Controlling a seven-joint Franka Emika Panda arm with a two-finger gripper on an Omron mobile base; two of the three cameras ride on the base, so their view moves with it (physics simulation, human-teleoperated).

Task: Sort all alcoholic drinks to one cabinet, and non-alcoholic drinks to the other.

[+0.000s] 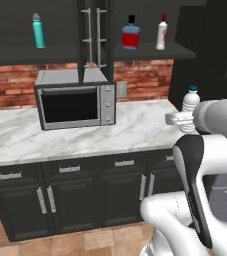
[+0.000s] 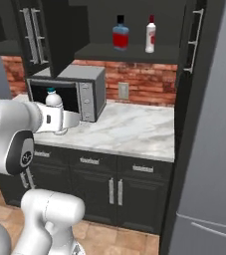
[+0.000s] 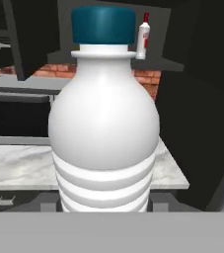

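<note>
The gripper (image 1: 182, 119) is closed around the small ribbed water bottle (image 3: 103, 128), holding it upright in the air in front of the marble counter (image 1: 85, 135). In the hand view the bottle's white ribbed body stands right in front of the camera, topped by a dark teal cap, and the fingertips show at either side of it, low in the view. In the right base view the bottle (image 2: 53, 102) sits at the end of the white forearm, in front of the microwave (image 2: 72, 92).

Up on the wall, both black cabinets stand open. The left cabinet's shelf (image 1: 30, 52) carries the tall teal bottle (image 1: 38, 31). The right cabinet's shelf (image 1: 150, 51) carries the squat blue bottle (image 1: 130, 33) with its red label, and just to its right, apart from it, the slim white bottle (image 1: 161, 32) with a red cap. Two open doors with silver bar handles (image 1: 94, 32) hang edge-on between the two shelves, above the microwave. A brick backsplash (image 1: 145, 75) runs behind the counter, dark base cabinets (image 1: 70, 195) sit below it, and a grey refrigerator (image 2: 214, 149) stands at the far right.
</note>
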